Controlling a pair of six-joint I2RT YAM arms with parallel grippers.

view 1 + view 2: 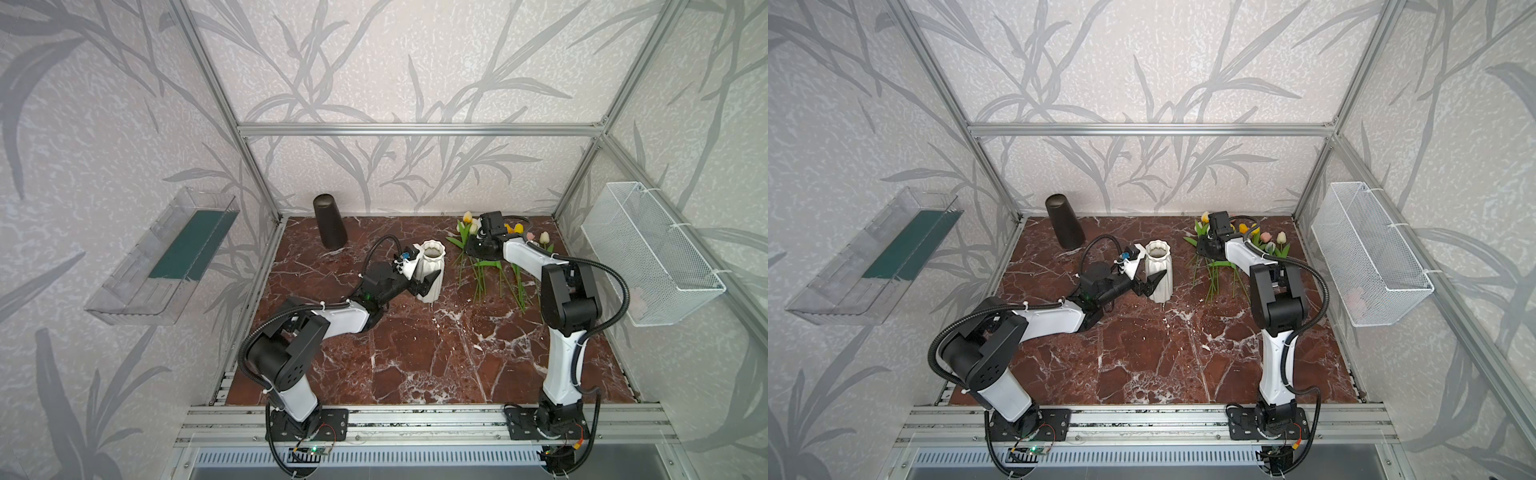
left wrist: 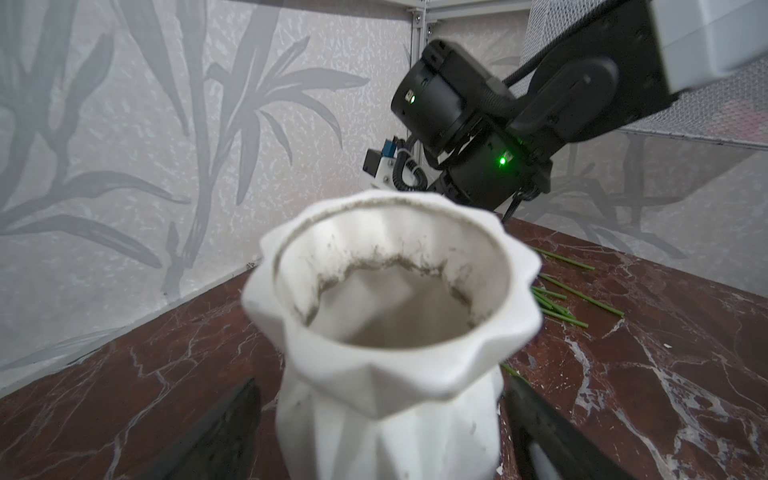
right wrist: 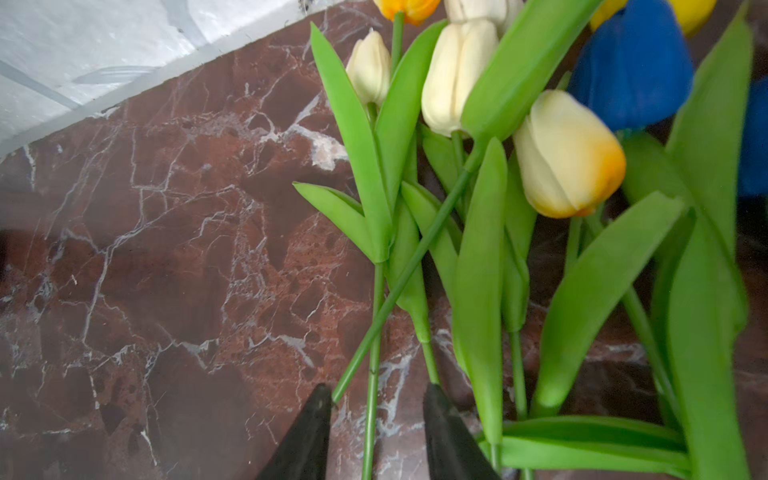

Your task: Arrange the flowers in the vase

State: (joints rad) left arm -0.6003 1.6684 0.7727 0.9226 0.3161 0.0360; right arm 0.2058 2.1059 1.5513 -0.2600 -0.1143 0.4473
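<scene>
Overhead, my right arm (image 1: 525, 257) hides some flowers (image 3: 478, 249); cream, yellow, blue heads lie far right on the tabletop (image 3: 166, 249); right tool (image 3: 376, 397) spread astride one stem (image 3: 370, 424), left tool (image 2: 380, 388) spread flanking the vase (image 2: 415, 370).

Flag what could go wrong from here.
1. Right gripper straddles crossed stems; closing may pinch several and drag the other flowers.
2. Left gripper flanks the vase with open jaws; a sideways move could tip it.
</scene>
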